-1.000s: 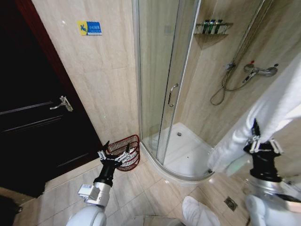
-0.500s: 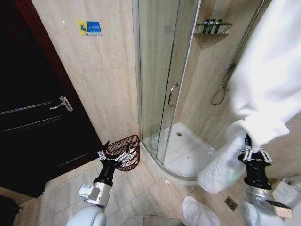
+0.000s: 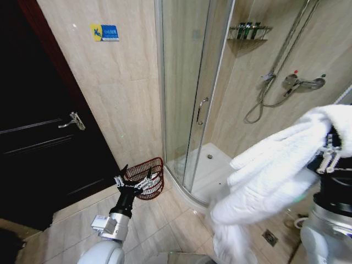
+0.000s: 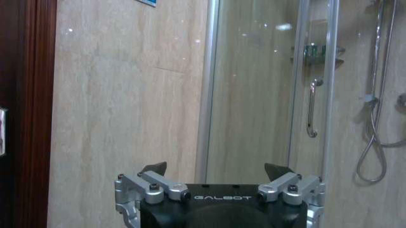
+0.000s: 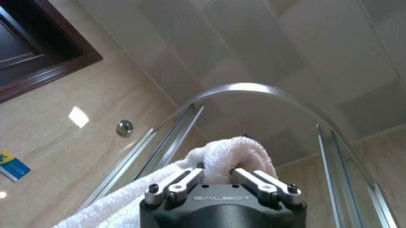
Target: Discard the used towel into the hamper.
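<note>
Towel (image 3: 269, 170) pinched in right tool (image 5: 219, 176); left tool (image 3: 135, 181) spread near hamper (image 3: 147, 177).

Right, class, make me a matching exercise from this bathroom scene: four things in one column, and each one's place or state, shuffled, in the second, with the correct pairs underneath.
Things:
1. white terry towel
2. dark reddish-brown open-weave wire hamper
3. left gripper
4. blue and yellow wall sign

Places or states:
A. stuck high on the beige tiled wall
B. standing on the floor beside the glass shower enclosure
C. clamped in the right gripper, draped down over the floor
D. fingers spread, holding nothing, near the basket's rim

Pairs: 1-C, 2-B, 3-D, 4-A
</note>
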Available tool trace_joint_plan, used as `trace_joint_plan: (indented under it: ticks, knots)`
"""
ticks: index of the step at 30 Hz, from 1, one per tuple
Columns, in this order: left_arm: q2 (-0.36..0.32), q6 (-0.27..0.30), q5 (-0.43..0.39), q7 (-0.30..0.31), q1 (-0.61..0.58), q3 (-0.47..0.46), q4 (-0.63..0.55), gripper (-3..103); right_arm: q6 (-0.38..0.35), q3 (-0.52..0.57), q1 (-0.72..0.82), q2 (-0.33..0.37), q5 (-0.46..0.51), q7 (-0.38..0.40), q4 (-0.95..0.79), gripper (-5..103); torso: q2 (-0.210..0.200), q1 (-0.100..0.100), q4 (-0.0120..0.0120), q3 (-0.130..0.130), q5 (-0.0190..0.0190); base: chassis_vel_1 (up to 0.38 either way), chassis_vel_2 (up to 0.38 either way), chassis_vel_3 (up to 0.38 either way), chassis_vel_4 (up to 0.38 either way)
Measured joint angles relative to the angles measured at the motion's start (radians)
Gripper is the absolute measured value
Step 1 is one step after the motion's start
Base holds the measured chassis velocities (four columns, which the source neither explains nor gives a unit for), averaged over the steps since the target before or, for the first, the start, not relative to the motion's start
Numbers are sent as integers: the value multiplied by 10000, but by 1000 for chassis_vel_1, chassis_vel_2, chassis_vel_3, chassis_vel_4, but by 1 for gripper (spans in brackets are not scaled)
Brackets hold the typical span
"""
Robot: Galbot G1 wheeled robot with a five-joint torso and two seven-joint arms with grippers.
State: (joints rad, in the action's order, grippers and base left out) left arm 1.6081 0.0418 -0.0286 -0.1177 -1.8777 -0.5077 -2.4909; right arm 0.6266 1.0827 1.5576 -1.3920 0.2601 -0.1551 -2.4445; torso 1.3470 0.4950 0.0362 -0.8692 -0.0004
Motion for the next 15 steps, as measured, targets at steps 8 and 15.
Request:
trace_joint_plan:
  ticks: [8,15]
  knots:
    - [0,0,0,0,0,0,0,100,-92,-93,118,-105,398,-1,-182,8,0,0,0,0,4,0,0,0,0]
    - [0,0,0,0,0,0,0,100,-140,-164,228,-284,732,119,-373,8,0,0,0,0,3,0,0,0,0]
